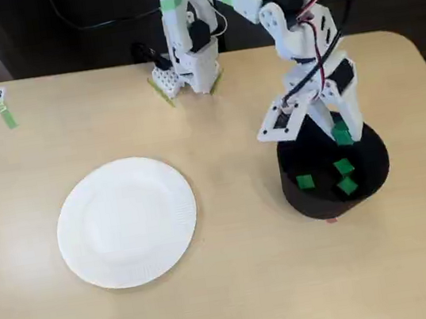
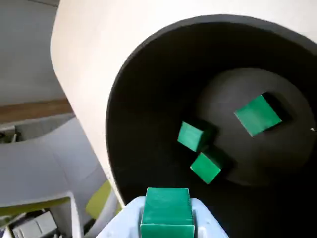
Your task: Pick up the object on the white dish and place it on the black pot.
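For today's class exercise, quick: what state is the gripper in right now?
Gripper: closed on a green cube, held above the black pot.

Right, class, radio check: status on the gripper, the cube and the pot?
Gripper shut on green cube, above black pot. Three cubes already inside. White dish bare. Nothing blocking.

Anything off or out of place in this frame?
Nothing stands out. The white plate is bare, three green cubes lie inside the black pot, and the hand holds a fourth cube above the pot.
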### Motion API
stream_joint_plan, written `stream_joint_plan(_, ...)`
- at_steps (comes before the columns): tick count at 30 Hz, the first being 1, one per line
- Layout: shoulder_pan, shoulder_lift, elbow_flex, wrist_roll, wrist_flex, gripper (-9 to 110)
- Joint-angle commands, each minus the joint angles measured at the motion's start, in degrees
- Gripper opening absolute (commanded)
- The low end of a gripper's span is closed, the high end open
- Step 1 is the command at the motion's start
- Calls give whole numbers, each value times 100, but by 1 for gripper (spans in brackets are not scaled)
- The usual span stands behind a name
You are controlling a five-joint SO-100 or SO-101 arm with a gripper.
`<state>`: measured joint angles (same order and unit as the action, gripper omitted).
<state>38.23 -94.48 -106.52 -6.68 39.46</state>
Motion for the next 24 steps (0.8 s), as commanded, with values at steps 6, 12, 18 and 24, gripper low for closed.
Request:
stream_joint_plan(6, -26, 308, 114, -193, 18, 0)
stream_joint_plan(12, -18, 325, 132, -299, 97, 0)
stream_joint_plan(18, 9, 369, 158, -325, 97, 0)
stream_joint_plan(24, 26, 360, 185, -589, 176, 32)
